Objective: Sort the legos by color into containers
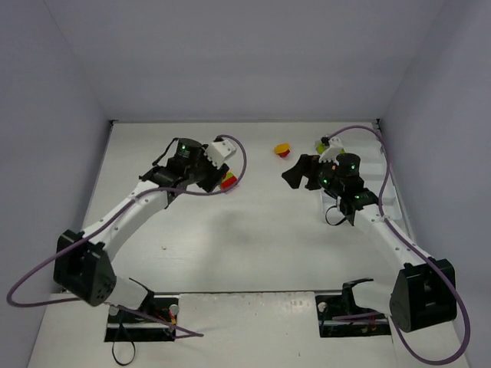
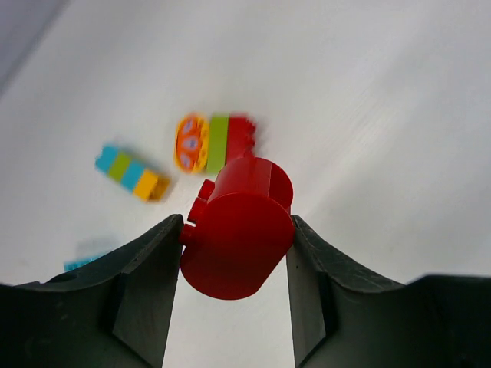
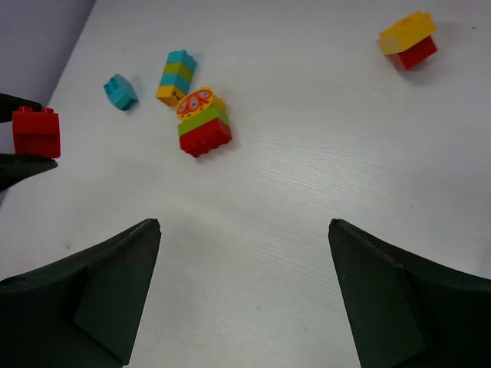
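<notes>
A red brick (image 2: 244,230) is held clamped between the fingers of the left gripper (image 2: 236,222), left of the table's centre. The right gripper (image 3: 244,226) is seen with fingers spread wide and nothing between them.

Loose on the white table (image 3: 322,176):
- An orange, green and red stack (image 3: 203,123) is lying on its side.
- A striped cyan, green and yellow stack (image 3: 176,77) is noted just beside it.
- A single cyan brick (image 3: 120,91) is found near the striped stack.
- A yellow-on-red pair (image 3: 408,40) is set well apart.

The white tray (image 1: 397,203) is partly seen at the table's right edge, behind the right arm.
</notes>
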Controlling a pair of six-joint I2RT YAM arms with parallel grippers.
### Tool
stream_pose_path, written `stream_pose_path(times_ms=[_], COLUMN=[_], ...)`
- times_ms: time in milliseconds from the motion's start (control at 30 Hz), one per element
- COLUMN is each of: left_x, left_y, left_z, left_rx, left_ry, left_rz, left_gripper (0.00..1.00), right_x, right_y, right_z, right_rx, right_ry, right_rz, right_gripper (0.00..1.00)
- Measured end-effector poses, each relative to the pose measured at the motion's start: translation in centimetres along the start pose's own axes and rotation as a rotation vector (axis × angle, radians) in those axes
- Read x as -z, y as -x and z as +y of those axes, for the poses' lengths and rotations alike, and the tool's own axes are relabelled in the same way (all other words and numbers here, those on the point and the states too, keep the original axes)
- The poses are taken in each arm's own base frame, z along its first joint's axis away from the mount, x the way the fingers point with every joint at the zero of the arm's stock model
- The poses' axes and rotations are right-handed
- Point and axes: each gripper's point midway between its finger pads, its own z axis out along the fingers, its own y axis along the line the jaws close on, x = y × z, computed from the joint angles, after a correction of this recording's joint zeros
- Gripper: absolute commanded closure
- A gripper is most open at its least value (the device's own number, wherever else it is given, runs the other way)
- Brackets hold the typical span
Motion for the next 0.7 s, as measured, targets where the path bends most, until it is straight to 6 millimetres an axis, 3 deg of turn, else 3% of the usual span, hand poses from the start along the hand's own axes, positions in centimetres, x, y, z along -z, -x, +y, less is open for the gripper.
stream_pose_path(times_ms=[67,133,300,400,533,700], left_x=[1.6,2.8,3.5,3.6,3.9,4.0], left_y=[3.1,5.0,6.1,6.6,7.3,8.1], left_z=[-2.4,-4.9,-9.9,-11.5,-12.6,-12.4], left_rx=[-0.058,-0.104,-0.179,-0.207,-0.229,-0.227], left_ry=[-0.025,-0.059,-0.135,-0.154,-0.162,-0.141], left_rz=[-0.120,-0.207,-0.287,-0.303,-0.326,-0.358], left_gripper=[0.90,0.90,0.90,0.90,0.90,0.90], right_x=[0.0,0.1,1.1,1.9,2.3,2.3], right_y=[0.3,1.3,4.0,4.9,4.6,3.6], right_z=[1.7,4.5,11.1,13.9,15.6,16.2], right_rx=[-0.037,-0.052,-0.043,-0.033,-0.032,-0.037], right_ry=[0.050,0.123,0.281,0.345,0.380,0.378], right_rz=[0.013,0.014,-0.017,-0.032,-0.020,0.009], right_gripper=[0.12,0.12,0.12,0.12,0.11,0.12])
